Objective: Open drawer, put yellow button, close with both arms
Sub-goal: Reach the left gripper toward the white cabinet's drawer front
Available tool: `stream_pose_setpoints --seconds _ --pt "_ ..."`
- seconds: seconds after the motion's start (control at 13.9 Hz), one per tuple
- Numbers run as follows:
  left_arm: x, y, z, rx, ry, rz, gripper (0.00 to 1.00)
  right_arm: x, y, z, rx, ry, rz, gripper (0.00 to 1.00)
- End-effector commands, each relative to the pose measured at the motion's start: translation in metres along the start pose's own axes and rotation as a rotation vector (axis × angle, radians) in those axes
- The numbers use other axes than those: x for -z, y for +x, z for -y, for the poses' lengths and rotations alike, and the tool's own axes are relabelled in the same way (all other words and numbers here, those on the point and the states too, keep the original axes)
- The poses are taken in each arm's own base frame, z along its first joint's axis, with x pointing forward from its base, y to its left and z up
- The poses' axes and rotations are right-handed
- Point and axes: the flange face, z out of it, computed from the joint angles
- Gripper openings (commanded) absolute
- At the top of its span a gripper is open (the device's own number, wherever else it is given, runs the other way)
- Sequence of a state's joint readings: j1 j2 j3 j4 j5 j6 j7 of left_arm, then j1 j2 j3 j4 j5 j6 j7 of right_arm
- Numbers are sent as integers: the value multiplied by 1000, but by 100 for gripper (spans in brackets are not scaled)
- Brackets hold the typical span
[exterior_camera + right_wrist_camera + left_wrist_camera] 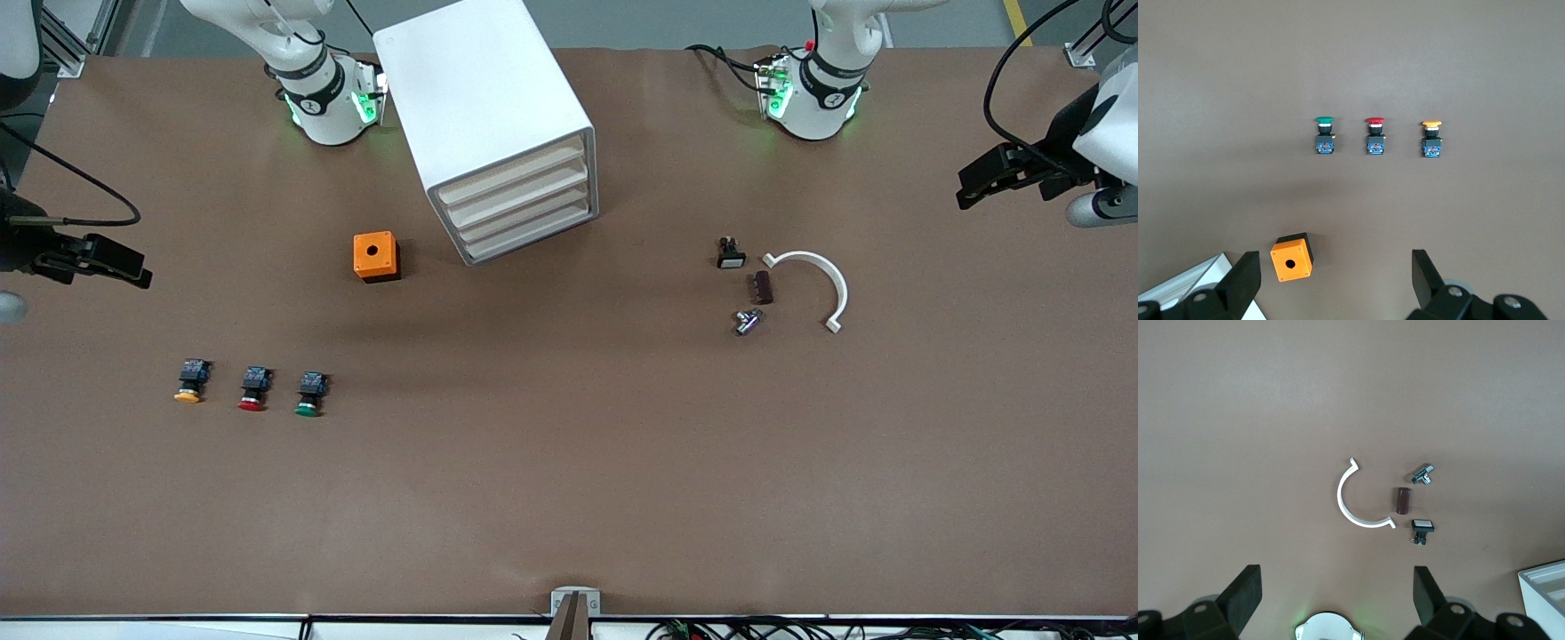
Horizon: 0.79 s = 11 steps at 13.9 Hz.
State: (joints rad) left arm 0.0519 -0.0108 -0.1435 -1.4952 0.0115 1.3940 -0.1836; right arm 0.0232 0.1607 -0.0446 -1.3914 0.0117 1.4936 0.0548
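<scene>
The white cabinet (484,107) stands between the arm bases, its four cream drawer fronts facing the front camera. The uppermost drawer (511,175) is shut. The yellow button (189,382) lies on the table toward the right arm's end, beside a red button (253,389) and a green button (309,395). It also shows in the right wrist view (1431,140). My right gripper (133,267) hangs open and empty above that end of the table, high over the buttons (1335,277). My left gripper (973,187) hangs open and empty above the other end (1338,593).
An orange box with a round hole (376,256) sits beside the cabinet's front corner. Toward the left arm's end lie a white curved clip (822,280), a small black-and-white switch (731,253), a brown block (763,288) and a metal fitting (747,321).
</scene>
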Motion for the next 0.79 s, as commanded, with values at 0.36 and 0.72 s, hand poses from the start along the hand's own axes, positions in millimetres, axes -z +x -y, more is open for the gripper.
stream_pose_setpoints --seconds 0.36,0.72 --pt "-35 38 -9 -20 -6 60 100 4 0 0 3 4 0 100" --pt "-107 89 -32 0 -4 167 100 4 1 -11 -13 -8 -5 100"
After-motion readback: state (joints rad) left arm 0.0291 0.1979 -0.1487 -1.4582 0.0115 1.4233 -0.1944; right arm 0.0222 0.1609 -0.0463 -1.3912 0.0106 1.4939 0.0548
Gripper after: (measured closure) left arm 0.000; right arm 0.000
